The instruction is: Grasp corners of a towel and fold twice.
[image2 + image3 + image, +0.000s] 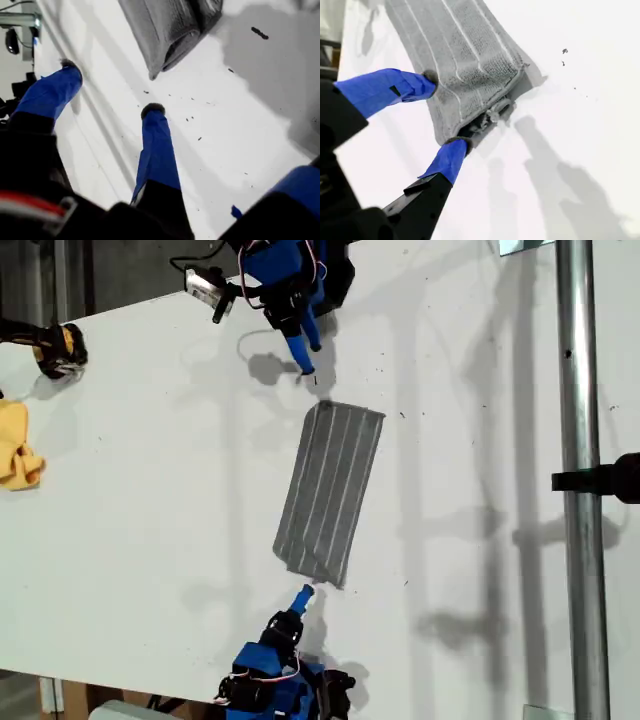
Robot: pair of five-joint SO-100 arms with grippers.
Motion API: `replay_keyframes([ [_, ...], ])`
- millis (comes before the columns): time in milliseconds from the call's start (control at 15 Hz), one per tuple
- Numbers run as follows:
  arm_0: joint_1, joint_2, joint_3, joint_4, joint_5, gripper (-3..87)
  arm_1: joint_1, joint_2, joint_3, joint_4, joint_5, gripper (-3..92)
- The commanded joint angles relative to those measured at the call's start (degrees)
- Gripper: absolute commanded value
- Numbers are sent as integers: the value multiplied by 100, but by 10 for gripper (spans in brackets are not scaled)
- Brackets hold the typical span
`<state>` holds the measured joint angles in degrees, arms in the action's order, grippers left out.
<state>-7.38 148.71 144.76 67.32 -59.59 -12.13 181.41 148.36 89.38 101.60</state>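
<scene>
White tabletop (pixel 150 490) is carrying the towel (pixel 330 490), dark grey with thin white stripes, lying folded into a long narrow strip near the middle. My second gripper (pixel 442 112) is spreading its fingers around one short end; my first gripper (pixel 112 87) is hanging open, just clear of the other end.

No readable text, labels or numbers anywhere

The towel (pixel 172 27) runs off the first wrist view's edge, so only one folded end shows. The yellow cloth (pixel 17 450) is cut by the exterior view's left edge.
</scene>
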Motion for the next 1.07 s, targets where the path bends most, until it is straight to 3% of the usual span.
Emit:
replay_keyframes([
  [0,475,1969,1608,-773,-756,149,-272,-325,79,-105,800,324],
  [67,580,2918,2109,-668,-835,139,-246,-211,229,-334,765,327],
  [200,510,4896,2575,264,-844,120,-193,369,870,-615,791,339],
  [333,457,4957,2654,255,-809,119,-624,-1582,97,-606,1266,370],
  [600,387,5010,2769,237,-782,119,-817,-5089,-422,-2742,1749,380],
  [800,413,5010,2760,237,-817,119,-255,-7172,-1125,-3797,1081,387],
  [1000,536,5010,2760,246,-905,119,589,-7453,-1134,-3894,308,387],
])
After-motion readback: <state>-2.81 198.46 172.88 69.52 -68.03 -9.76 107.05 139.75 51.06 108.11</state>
